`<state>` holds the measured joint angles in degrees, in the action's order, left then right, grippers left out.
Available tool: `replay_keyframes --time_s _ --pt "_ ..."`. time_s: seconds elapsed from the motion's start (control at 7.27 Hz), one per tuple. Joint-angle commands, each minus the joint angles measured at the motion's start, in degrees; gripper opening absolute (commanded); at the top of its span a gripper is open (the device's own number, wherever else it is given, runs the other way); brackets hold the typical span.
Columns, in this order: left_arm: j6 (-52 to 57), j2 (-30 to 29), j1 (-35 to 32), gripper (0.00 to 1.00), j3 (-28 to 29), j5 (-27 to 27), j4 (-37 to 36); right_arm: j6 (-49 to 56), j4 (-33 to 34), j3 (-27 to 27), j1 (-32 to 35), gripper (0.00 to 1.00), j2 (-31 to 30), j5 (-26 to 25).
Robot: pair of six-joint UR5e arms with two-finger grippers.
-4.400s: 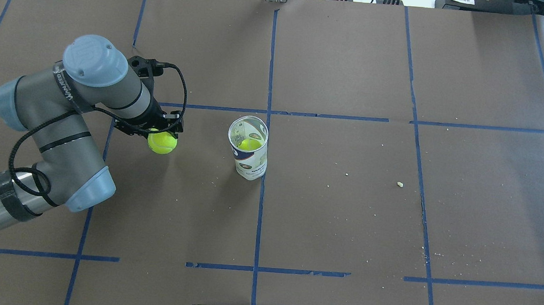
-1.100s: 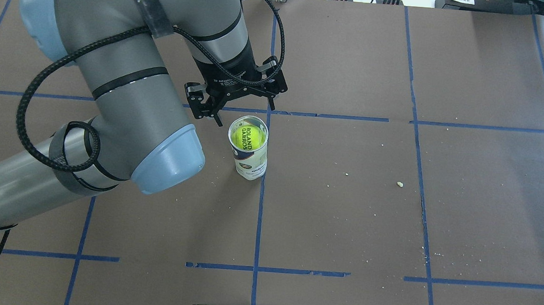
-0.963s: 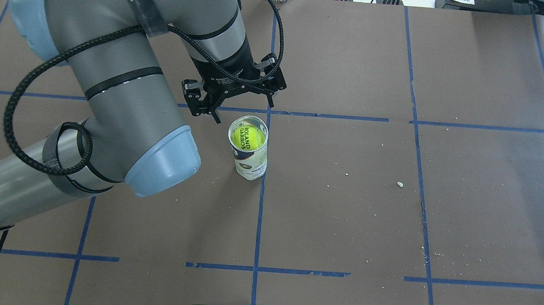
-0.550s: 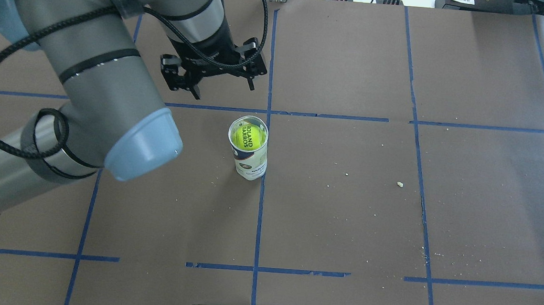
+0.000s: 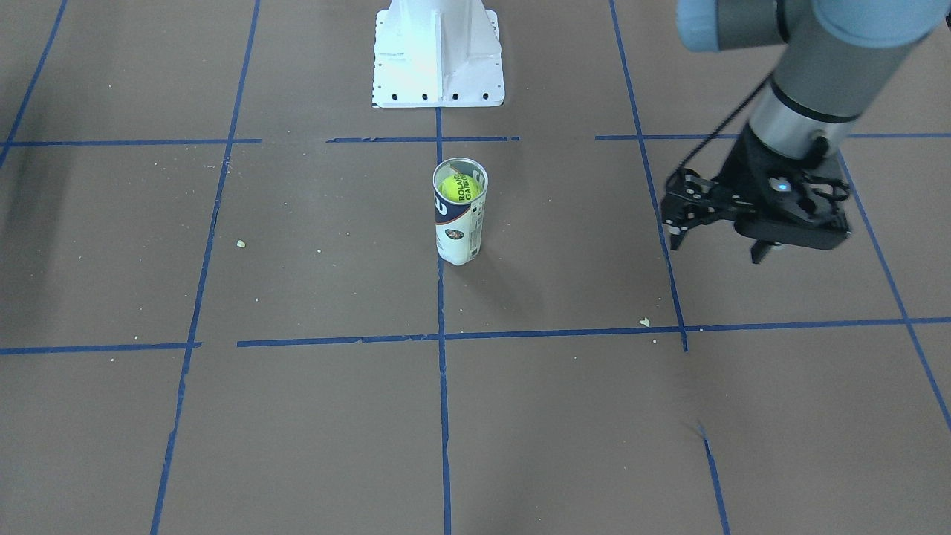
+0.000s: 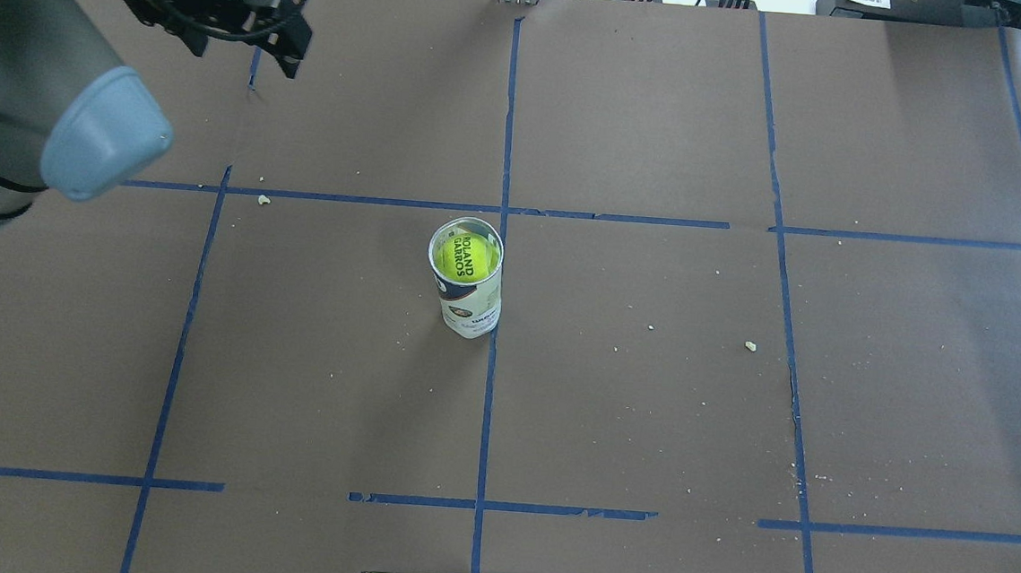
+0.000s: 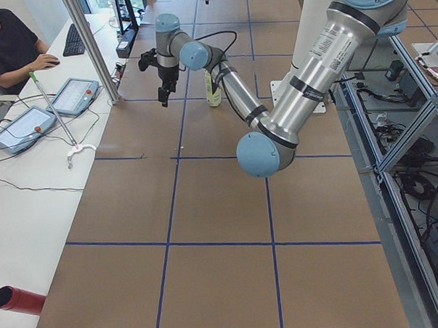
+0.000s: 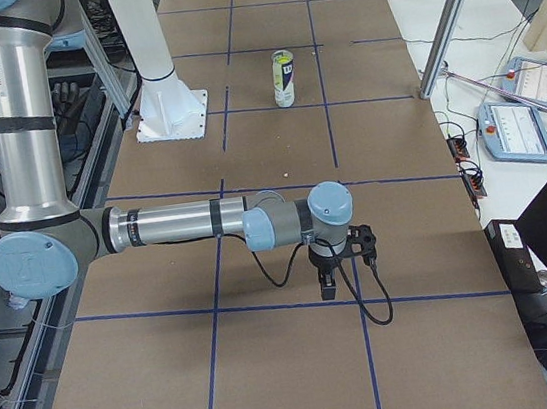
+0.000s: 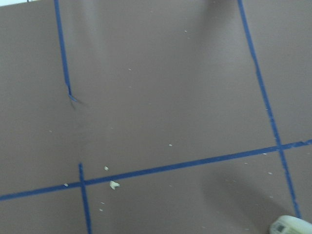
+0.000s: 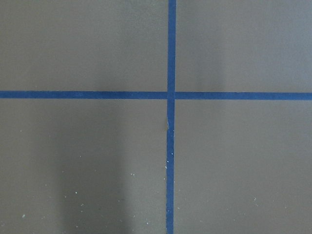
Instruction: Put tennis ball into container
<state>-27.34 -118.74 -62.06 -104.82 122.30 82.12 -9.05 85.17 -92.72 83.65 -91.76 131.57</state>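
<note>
A tennis ball with dark lettering sits inside the container, just below its silver rim. The clear tube with the white-and-navy label stands upright on the centre tape line. The front-facing view also shows the ball within the container. My left gripper hangs open and empty over the far left of the table, well away from the tube; its spread fingers show in the front-facing view too. My right gripper shows only in the exterior right view, low over the table, and it is open and empty.
The white metal pedestal with bolt holes stands at the robot's side of the table. Brown paper with blue tape lines covers the table, and small crumbs lie scattered on it. Operator tablets lie on the side bench.
The left gripper, which carried a ball earlier, has released it in the tube. It has since pulled away, open, from above the tube towards the far left. The tube has stayed put.
</note>
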Motion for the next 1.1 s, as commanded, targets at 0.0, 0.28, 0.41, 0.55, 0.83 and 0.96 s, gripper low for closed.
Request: replay_keyframes --time_s 0.0,0.28,0.41,0.55,0.83,0.96 --pt "7.38 13.83 -6.46 1.0 3.03 6.16 10.14 0.0 0.0 0.0 0.02 1.0 0.0 0.0" --pt "21.52 25.08 -17.15 1.0 4.26 7.95 12.79 0.0 0.0 0.0 -0.07 1.0 0.0 0.0" --pt "28.94 27.4 -23.66 1.0 8.97 10.04 12.72 0.0 0.0 0.0 0.02 1.0 0.0 0.0" --pt "35.1 28.29 -29.38 1.0 12.58 11.28 12.28 0.0 0.0 0.0 0.02 1.0 0.0 0.0" --pt "36.75 30.49 -31.46 1.0 13.76 10.86 6.94 0.0 0.0 0.0 0.02 1.0 0.0 0.0" --pt "36.75 32.07 -31.37 1.0 13.15 11.03 6.57 0.0 0.0 0.0 0.02 1.0 0.0 0.0"
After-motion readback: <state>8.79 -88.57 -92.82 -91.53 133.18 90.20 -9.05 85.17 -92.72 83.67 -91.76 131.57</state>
